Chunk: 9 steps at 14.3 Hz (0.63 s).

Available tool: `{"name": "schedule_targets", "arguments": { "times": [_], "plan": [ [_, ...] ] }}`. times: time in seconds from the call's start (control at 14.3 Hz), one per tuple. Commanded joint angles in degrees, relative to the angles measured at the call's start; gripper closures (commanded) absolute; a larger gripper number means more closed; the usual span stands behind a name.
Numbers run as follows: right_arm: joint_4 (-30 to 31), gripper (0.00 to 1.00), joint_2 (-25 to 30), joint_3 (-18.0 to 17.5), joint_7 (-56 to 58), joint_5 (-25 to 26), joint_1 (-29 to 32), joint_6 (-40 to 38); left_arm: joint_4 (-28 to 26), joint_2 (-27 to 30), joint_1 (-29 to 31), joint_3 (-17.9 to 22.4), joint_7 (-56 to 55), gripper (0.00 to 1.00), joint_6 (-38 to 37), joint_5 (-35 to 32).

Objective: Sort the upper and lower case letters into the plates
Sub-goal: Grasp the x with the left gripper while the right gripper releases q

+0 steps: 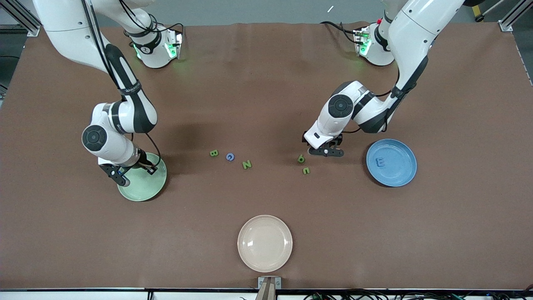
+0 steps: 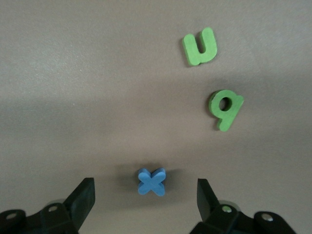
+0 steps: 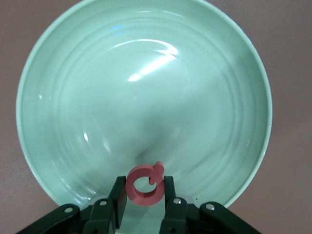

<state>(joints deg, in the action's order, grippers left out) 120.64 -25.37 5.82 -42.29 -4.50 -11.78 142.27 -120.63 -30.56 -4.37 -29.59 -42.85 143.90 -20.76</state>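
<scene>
My right gripper [image 1: 125, 171] is shut on the pink-red Q [image 3: 145, 185] and holds it flat over the pale mint green plate [image 1: 145, 189], near its rim [image 3: 146, 29]. My left gripper [image 2: 145, 194] is open, low over the table, with the blue x [image 2: 151, 182] lying between its fingers, untouched. The green 9-like letter [image 2: 225, 110] and green u [image 2: 200, 47] lie just past it; both show in the front view [image 1: 301, 158] [image 1: 306, 170]. Green B [image 1: 213, 153], blue G [image 1: 230, 157] and green N [image 1: 247, 164] lie mid-table. The blue m [image 1: 380, 162] lies in the sky blue plate [image 1: 402, 175].
A cream-white plate [image 1: 265, 243] sits near the table's edge closest to the front camera, with nothing in it. The brown table mat [image 1: 266, 91] is bare between the arm bases and the row of letters.
</scene>
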Motion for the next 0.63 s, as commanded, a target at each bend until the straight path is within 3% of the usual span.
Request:
{"name": "schedule_targets", "arguments": {
  "times": [0.0,0.07,0.35,0.56],
  "plan": [
    [0.65,0.19,0.14,-0.54,0.54,-0.33,0.79,0.73,0.75,-0.91,-0.37,0.06,-2.94,0.28,0.15,-2.7],
    [0.57,0.0,0.14,-0.54,0.54,-0.33,0.79,0.64,0.84,-1.34,-0.29,0.06,-3.03,0.33,0.24,-3.06],
    [-2.67,0.0,0.84,-0.72,-1.73,-0.33,0.0,-5.31,1.01,-1.7,-0.46,0.06,-3.29,0.44,0.24,-3.15],
    [-4.88,0.0,0.76,-1.86,-11.99,-0.42,-4.29,-7.54,1.1,-2.13,-0.46,0.06,-4.78,0.55,0.24,-3.15]
  ]
}}
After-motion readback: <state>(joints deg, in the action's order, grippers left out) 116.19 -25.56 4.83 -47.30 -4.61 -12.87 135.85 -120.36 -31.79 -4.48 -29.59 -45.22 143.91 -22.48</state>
